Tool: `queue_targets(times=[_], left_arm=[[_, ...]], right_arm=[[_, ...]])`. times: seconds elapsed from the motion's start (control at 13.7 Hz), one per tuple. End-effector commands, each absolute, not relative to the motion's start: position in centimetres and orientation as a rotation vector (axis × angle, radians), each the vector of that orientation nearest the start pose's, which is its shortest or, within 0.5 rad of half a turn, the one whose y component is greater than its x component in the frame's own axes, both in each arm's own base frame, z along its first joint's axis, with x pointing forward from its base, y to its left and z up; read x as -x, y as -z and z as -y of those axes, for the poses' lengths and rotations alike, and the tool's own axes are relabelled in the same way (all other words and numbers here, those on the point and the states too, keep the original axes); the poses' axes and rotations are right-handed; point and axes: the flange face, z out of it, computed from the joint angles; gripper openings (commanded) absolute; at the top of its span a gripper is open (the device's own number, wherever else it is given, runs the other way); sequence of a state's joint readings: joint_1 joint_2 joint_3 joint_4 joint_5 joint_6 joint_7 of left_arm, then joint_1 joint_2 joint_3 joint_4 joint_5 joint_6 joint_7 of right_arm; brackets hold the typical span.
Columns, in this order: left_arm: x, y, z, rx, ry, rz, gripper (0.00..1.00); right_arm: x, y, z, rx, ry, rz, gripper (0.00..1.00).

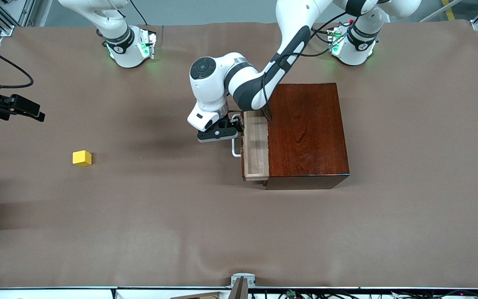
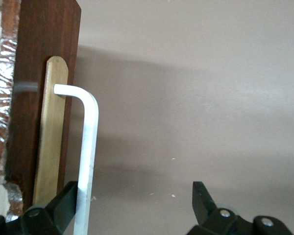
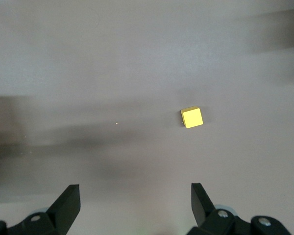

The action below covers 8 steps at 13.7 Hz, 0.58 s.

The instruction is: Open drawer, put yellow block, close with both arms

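The left end effector (image 2: 132, 205) is standing open at the handle (image 2: 85, 161) of the part-open drawer (image 1: 255, 145); it should pull straight outward. The right end effector (image 3: 134, 203) is hovering open over the counter (image 1: 139, 216), with the block (image 3: 192, 117) ahead; it should centre over it.

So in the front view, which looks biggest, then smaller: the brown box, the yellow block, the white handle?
1. Box: by far the biggest.
2. Handle: a thin bar, partly hidden by the left gripper, so it may really be longer.
3. Block: smallest overall, though fatter than the bar.
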<state>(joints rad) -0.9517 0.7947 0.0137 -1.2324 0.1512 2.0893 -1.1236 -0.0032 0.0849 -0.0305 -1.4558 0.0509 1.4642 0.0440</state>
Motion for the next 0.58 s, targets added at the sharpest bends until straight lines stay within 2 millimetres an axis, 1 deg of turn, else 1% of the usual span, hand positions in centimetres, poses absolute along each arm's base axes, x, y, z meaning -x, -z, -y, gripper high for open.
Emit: queue_targets(times=[0.0,0.29,0.51], left_arm=[[-45.2,-30.6,62.5,3.191,0.268,0.205,1.0],[-44.8,-31.2,63.6,3.256,0.307,0.191,1.0],[-43.9,-30.7,64.4,3.276,0.32,0.165,1.0]], right_arm=[[-57.2,-62.7,1.7,3.074,-0.109,-0.133,1.0],[-57.2,-62.8,1.9,3.082,-0.095,-0.135,1.0],[-57.2,-62.7,2.3,3.082,-0.094,-0.147,1.0]])
